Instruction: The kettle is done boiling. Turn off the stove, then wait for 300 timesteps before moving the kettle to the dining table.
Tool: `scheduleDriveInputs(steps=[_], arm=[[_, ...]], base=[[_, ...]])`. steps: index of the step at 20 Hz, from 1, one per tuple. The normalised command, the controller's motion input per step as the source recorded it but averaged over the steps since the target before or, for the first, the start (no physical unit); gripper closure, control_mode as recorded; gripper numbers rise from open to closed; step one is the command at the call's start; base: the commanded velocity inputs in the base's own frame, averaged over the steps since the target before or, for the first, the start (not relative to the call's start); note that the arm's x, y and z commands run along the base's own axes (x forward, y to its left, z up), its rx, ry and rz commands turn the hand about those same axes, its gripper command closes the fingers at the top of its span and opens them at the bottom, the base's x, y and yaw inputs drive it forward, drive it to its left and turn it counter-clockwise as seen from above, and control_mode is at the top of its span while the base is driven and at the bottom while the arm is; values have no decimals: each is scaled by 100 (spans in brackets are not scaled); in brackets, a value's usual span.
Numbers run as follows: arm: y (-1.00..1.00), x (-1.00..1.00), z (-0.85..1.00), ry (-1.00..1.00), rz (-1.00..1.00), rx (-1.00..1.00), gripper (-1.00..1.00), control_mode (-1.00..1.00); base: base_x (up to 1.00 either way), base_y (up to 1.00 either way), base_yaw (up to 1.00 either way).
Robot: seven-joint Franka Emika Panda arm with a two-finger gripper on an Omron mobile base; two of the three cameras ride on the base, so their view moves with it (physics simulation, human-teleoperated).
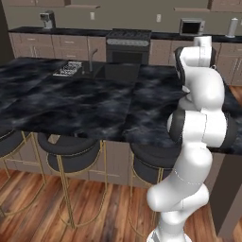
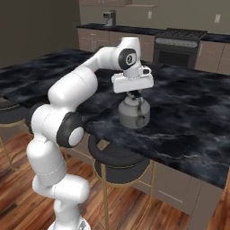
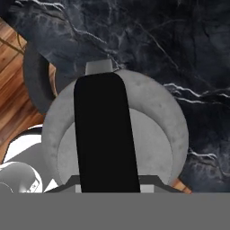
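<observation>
Microwave (image 1: 191, 26), coffee machine (image 1: 47, 19), sink faucet (image 1: 91, 59)

Dining table (image 2: 197, 121): a large island with a black, white-veined marble top, seen in part in both base views. The kettle (image 2: 133, 112), a squat silver-grey vessel with a dark arched handle, hangs from the gripper in the air over the near edge of the top, directly above a round dark stool (image 2: 119, 164) on thin gold legs. A sink (image 1: 116, 72) and faucet are set into the far side of the top.
</observation>
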Motion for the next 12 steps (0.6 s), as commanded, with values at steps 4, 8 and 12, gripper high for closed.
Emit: scheduleDriveInputs(steps=[4,8,12], arm=[[0,0,0,0,0,0,100,100],[0,0,0,0,0,0,100,100],[0,0,0,0,0,0,100,100]], base=[[46,4,-9],[46,3,-7],[22,0,-2]])
